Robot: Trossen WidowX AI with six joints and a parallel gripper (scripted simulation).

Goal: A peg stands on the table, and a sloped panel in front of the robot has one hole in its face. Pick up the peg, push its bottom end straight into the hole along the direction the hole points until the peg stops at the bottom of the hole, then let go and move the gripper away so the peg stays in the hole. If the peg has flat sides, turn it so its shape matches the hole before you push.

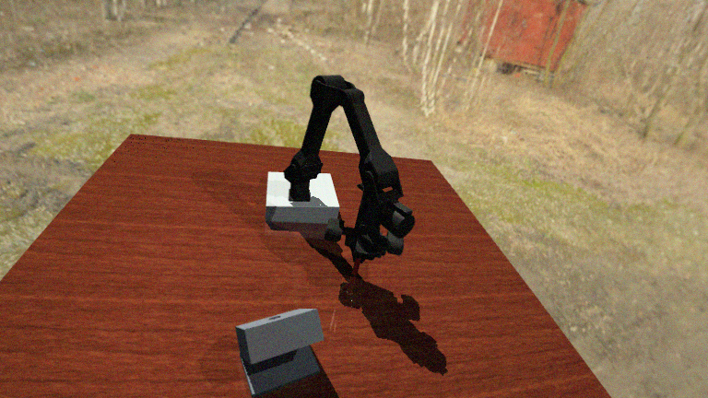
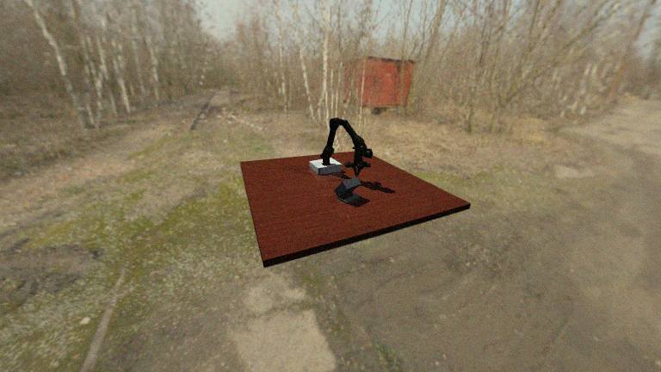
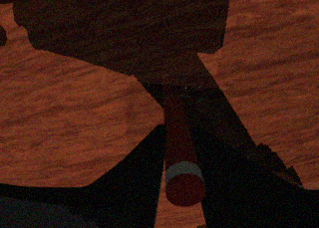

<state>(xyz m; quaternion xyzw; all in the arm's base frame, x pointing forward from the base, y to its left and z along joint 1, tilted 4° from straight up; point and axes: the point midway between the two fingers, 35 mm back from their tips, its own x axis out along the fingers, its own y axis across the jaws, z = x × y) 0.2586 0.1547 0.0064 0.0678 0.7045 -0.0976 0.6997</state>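
Observation:
The dark red round peg (image 1: 356, 269) (image 3: 184, 190) has a grey band near its top and stands upright on the table (image 1: 130, 278) (image 2: 292, 212). My gripper (image 1: 357, 258) (image 2: 357, 170) (image 3: 177, 132) points down over it and is shut on its upper part, one dark finger against each side in the wrist view. The peg's lower part shows below the fingers in the top view. The grey sloped panel (image 1: 284, 340) (image 2: 349, 184) stands nearer the top camera, to the lower left of the gripper. Its small dark hole (image 1: 274, 317) shows in the upper face.
The arm's white and grey base block (image 1: 302, 216) (image 2: 325, 168) is behind the gripper, to its left in the top view. The panel's dark foot (image 1: 284, 372) rests on the table below the tilted block. The arm's shadow falls across the table to the right of the panel.

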